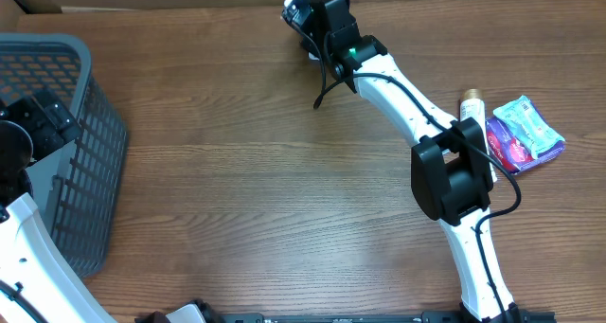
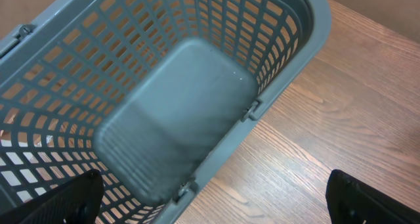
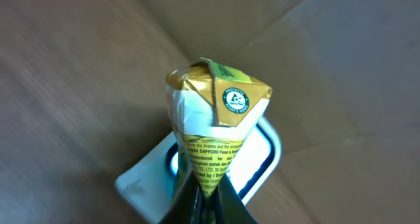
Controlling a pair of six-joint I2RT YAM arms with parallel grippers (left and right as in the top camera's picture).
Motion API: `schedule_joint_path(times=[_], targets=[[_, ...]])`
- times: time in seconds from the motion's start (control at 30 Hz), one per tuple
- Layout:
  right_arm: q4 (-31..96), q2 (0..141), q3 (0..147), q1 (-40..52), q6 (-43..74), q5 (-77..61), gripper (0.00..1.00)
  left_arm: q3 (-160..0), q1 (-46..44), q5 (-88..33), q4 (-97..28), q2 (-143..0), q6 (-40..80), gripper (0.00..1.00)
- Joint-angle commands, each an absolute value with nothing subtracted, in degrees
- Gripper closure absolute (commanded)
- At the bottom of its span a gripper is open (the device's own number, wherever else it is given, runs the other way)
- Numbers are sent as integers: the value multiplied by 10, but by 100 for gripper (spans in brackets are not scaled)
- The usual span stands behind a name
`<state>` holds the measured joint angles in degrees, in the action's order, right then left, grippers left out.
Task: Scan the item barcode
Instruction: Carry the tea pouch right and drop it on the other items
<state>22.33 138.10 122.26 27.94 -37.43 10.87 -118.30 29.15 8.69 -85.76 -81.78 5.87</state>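
While the pack (image 3: 216, 112), judged light and crushable, is pinched by its narrow end in the closed right gripper (image 3: 207, 203) over the scanner (image 3: 268, 145) at the far edge of the table (image 1: 237, 171), the left gripper (image 2: 213, 199) is spread wide above the basket (image 2: 295, 33).

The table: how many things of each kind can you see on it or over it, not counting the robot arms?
basket, grey: 1
carton, gold and yellow, held up: 1
scanner, white, under the carton: 1
packets, one blue and one purple: 2
bottle, tan cap, partly hidden by the arm: 1
Total: 6
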Motion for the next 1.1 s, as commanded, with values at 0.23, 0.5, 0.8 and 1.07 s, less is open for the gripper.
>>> schedule_joint_path(times=[0.23, 0.5, 0.8, 1.07], targets=[[399, 1162, 1241, 280, -133, 13, 96, -1189, 292, 90, -857, -820, 65, 1], [642, 1059, 1241, 257, 80, -36, 96, -1189, 292, 90, -857, -821, 65, 0], [874, 1037, 1211, 99, 102, -20, 96, -1189, 292, 90, -857, -821, 65, 0], [769, 1037, 1037, -77, 164, -89, 96, -1189, 292, 90, -857, -821, 65, 0]])
